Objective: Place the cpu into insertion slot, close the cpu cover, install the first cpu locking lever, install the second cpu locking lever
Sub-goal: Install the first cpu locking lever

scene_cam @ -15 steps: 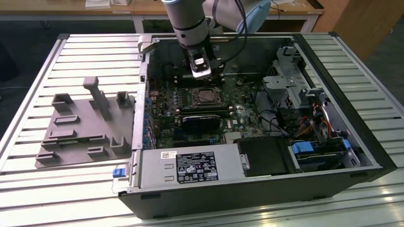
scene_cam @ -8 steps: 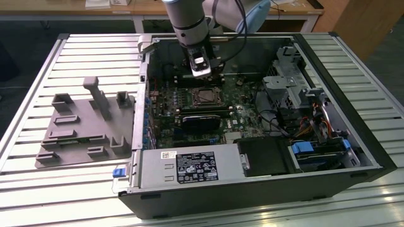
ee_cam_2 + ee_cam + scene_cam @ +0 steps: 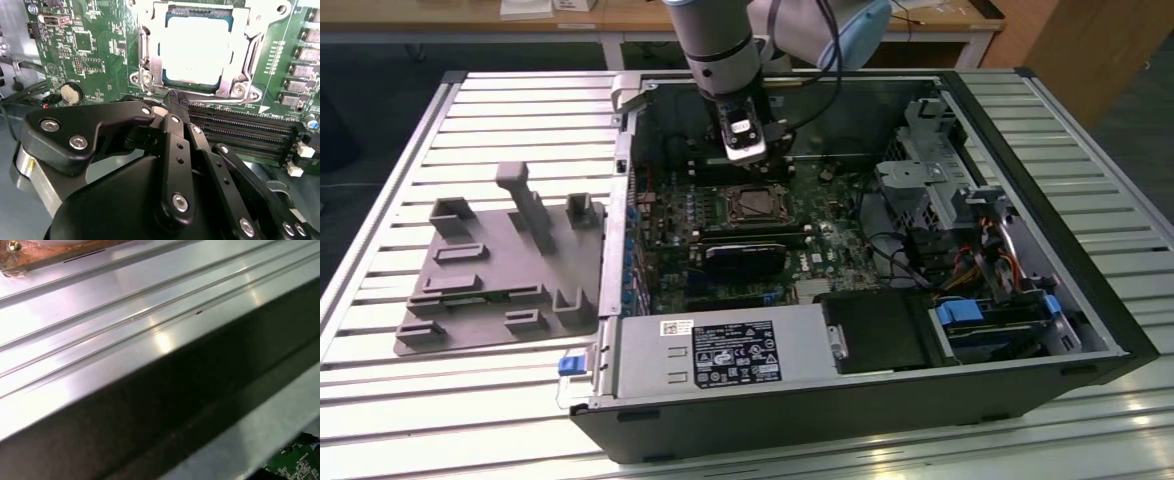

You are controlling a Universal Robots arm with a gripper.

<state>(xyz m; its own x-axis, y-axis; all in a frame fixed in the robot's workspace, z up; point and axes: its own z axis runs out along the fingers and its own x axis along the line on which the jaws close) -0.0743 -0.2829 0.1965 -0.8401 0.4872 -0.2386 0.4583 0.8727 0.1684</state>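
Note:
In the second wrist view the cpu (image 3: 196,50) lies flat in the insertion slot (image 3: 227,89), its dull silver top showing through the window of the cpu cover (image 3: 244,35). The cover is down over the chip. My gripper (image 3: 175,100) is shut with its black fingertips (image 3: 171,96) pressed together, holding nothing, just off the socket's edge beside a screw post and a thin metal lever (image 3: 142,52). In the exterior view the gripper (image 3: 751,160) hangs inside the open computer case, just behind the socket (image 3: 754,204).
Long black memory slots (image 3: 240,131) run beside the fingers. A black card (image 3: 744,260), drive cages (image 3: 927,170) and cables (image 3: 987,265) crowd the case. A grey fixture tray (image 3: 487,265) sits on the slatted table (image 3: 400,400) at the exterior view's left.

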